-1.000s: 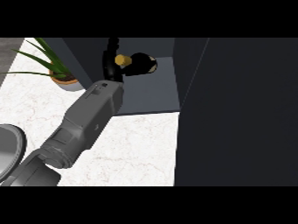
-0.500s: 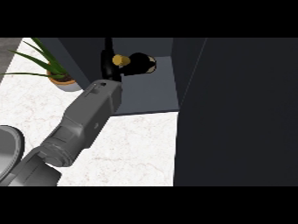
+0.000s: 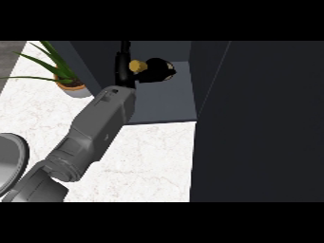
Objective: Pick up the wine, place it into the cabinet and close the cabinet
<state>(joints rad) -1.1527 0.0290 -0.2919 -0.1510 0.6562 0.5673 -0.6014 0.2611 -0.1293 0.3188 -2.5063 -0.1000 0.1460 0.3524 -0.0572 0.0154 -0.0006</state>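
The counter ran from the view's lower edge up to the open cabinet at the back. The left robot hand reached into the cabinet, with the wine just to its right, inside. A potted plant stood on the counter left of the cabinet. The cabinet door filled the right side.

no readable text, no labels, brands, nos. or signs on anything in view

Kitchen: marble counter, dark cabinet, potted plant.
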